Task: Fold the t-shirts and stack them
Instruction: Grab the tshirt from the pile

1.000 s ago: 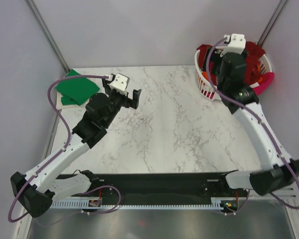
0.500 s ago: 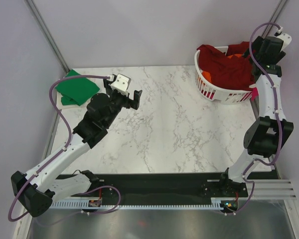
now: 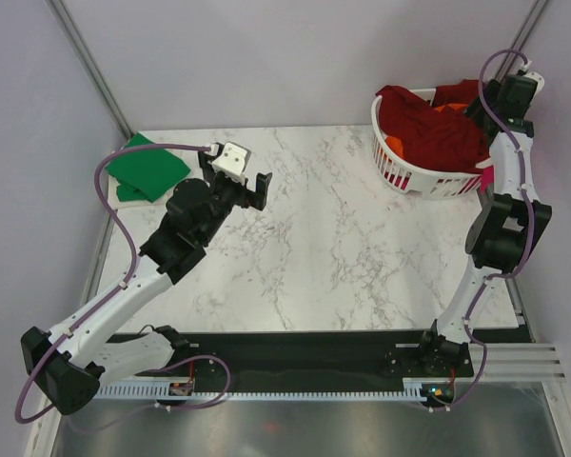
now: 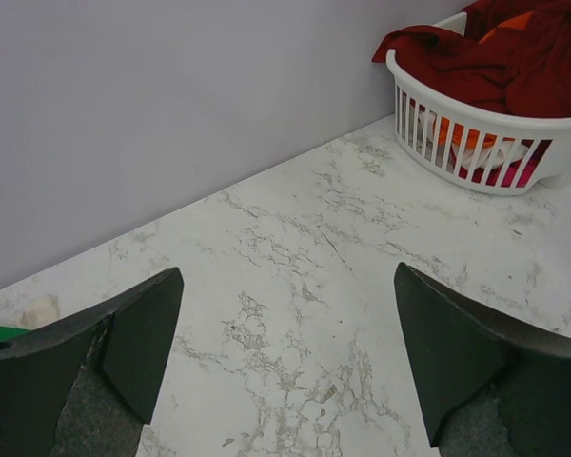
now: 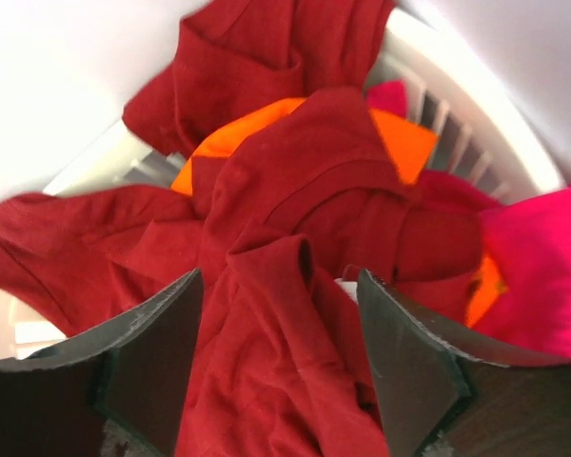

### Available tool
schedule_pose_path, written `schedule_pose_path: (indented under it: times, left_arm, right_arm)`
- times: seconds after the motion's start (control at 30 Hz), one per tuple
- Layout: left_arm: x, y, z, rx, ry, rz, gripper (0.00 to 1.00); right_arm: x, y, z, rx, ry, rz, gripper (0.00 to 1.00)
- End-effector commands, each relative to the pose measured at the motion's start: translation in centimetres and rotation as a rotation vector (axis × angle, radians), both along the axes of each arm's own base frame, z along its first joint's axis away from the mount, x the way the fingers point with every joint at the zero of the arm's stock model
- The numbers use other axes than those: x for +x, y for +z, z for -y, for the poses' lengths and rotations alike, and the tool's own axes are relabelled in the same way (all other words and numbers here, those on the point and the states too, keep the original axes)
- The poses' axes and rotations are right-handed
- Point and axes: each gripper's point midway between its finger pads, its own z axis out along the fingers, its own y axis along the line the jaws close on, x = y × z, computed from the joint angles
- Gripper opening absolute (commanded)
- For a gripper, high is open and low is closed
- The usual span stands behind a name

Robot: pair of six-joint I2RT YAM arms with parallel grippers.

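the white marble table fills the scene, with both arms reaching out over it from the near edge. at its far right corner sits the white slotted laundry basket, heaped full. the large dark red t-shirt lies on top of the heap and spills over the basket's far rim. an orange t-shirt shows under it, and a pink t-shirt is pressed against the basket's right wall. well apart, at the table's far left corner, the green t-shirt lies flat and folded. the right gripper hangs over the basket, its fingers apart with a raised fold of the dark red cloth between them. the left gripper hovers above bare marble near the green t-shirt, fingers spread wide and holding nothing.
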Motion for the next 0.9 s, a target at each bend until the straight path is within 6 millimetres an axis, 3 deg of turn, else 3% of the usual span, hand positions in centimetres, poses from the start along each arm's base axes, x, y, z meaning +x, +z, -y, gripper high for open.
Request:
schedule_pose_path:
  times: [0.0, 0.13, 0.27, 0.37, 0.6, 0.7, 0.8, 0.83, 0.87]
  left_arm:
    - [-0.2, 1.2, 0.1, 0.007, -0.009, 0.032, 1.0]
    - [-0.2, 1.0, 0.2, 0.01, -0.012, 0.027, 1.0]
    - [-0.2, 1.1, 0.1, 0.009, -0.011, 0.028, 1.0]
    - [-0.3, 1.1, 0.1, 0.009, -0.012, 0.028, 1.0]
    - [-0.3, 1.2, 0.1, 0.007, -0.012, 0.03, 1.0]
    - [-0.2, 1.1, 0.1, 0.008, -0.012, 0.027, 1.0]
    - [-0.1, 0.9, -0.2, 0.014, 0.008, 0.025, 1.0]
    - [0.2, 0.9, -0.4, 0.023, 0.023, 0.027, 1.0]
    - [0.4, 0.8, -0.8, 0.027, 0.052, 0.025, 1.0]
  right_arm:
    - [1.2, 3.0, -1.2, -0.004, 0.047, 0.077, 0.7]
    - [1.6, 2.1, -1.9, -0.01, 0.059, 0.06, 0.51]
    - [2.0, 1.8, -2.4, -0.016, 0.074, 0.055, 0.17]
    - [1.8, 2.2, -2.6, -0.021, 0.081, 0.057, 0.0]
    - [0.4, 3.6, -2.3, -0.064, 0.061, 0.058, 0.0]
    - [0.3, 4.5, -3.4, -0.059, 0.096, 0.074, 0.0]
    - [0.0, 7.7, -6.5, -0.075, 0.162, 0.121, 0.0]
    - [-0.2, 11.2, -9.7, -0.094, 0.22, 0.18, 0.0]
    - [-0.7, 12.7, -11.9, -0.114, 0.277, 0.186, 0.0]
